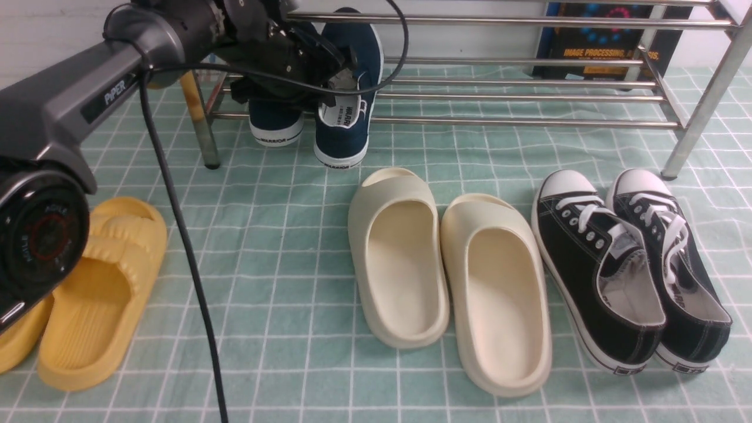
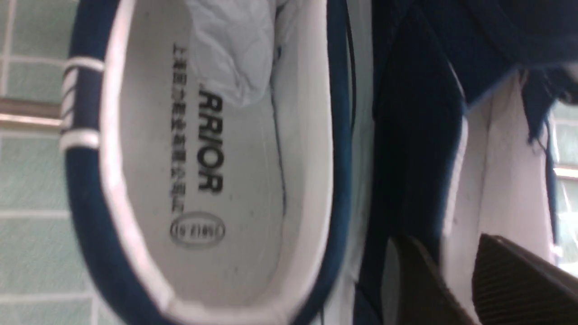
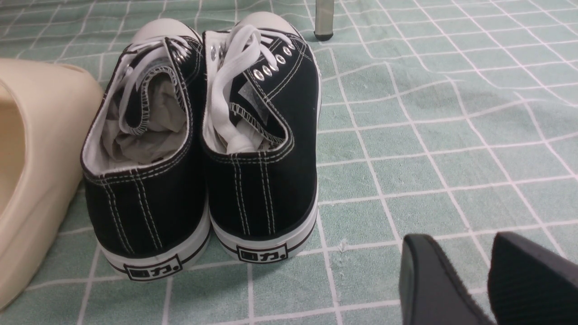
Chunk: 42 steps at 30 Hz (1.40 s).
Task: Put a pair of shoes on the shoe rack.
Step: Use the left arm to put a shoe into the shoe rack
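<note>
Nearly done: pair of shoes propped on shoe rack; left fingers astride one collar, perhaps slack, cannot tell; right fingers parted, empty.

Glossy chrome metal tubes are gleaming on the shoe rack, while the pair of shoes is showing matt navy canvas, smooth white rubber soles and crumpled grey paper stuffing. The cream slides are looking like smooth, matt foam; the checked cloth is looking softly woven.
</note>
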Each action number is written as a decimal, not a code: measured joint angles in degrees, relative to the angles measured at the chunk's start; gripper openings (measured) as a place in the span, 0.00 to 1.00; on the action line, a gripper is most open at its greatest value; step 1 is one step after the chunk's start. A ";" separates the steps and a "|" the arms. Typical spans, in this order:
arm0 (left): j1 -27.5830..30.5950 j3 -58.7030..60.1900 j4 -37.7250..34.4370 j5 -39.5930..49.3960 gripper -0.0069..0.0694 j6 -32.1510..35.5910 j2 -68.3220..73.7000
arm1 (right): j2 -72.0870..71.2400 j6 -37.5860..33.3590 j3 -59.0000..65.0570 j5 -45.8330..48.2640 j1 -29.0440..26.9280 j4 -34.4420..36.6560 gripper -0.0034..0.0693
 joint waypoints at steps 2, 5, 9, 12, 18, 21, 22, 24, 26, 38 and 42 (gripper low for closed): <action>0.00 0.00 0.82 1.26 0.40 0.00 -2.03 | 0.00 0.00 0.00 0.00 0.00 0.00 0.38; 0.00 0.00 3.34 2.42 0.39 0.00 -6.69 | 0.00 0.00 0.00 0.00 0.00 0.00 0.38; 0.00 -0.19 6.93 5.49 0.34 0.00 -12.21 | 0.00 0.00 0.00 0.00 0.00 0.00 0.38; 0.00 -0.44 8.36 9.86 0.27 0.57 -15.35 | 0.00 0.00 0.00 0.00 0.00 0.00 0.38; 0.00 2.94 7.51 19.40 0.08 4.97 -16.58 | 0.00 0.00 0.00 0.00 0.00 0.00 0.38; -0.13 9.94 4.96 18.61 0.07 7.45 -16.58 | 0.00 0.00 0.00 0.00 0.00 0.00 0.38; -0.20 11.08 4.63 18.41 0.07 7.58 -16.58 | 0.00 0.00 0.00 0.00 0.00 0.00 0.38; -1.42 17.49 3.38 14.29 0.07 8.37 -16.58 | 0.00 0.00 0.00 0.00 0.00 0.00 0.38; -3.35 22.21 2.99 9.51 0.07 8.94 -16.33 | 0.00 0.00 0.00 0.00 0.00 0.00 0.38; -7.82 18.86 10.38 -6.73 0.07 2.85 -6.63 | 0.00 0.00 0.00 0.00 0.00 0.00 0.38; -7.40 13.51 13.88 -3.49 0.07 -0.47 -4.01 | 0.00 0.00 0.00 0.00 0.00 0.00 0.38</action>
